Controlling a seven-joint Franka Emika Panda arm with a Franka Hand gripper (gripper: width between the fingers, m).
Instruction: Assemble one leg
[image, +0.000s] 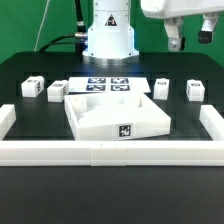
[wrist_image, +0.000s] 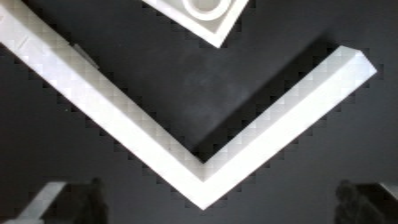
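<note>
Two legs lie on the black table at the exterior view's left of the large white square panel. Two more legs lie at its right. All are small white blocks with a black-and-white tag. My gripper hangs high above the front right corner of the white wall, open and empty. In the wrist view the gripper is open, with dark fingers at both lower edges and nothing between them. No leg shows there for certain.
The marker board lies behind the panel, in front of the robot base. A low white wall borders the table's front and sides; its corner fills the wrist view. A white part with a round recess shows there too.
</note>
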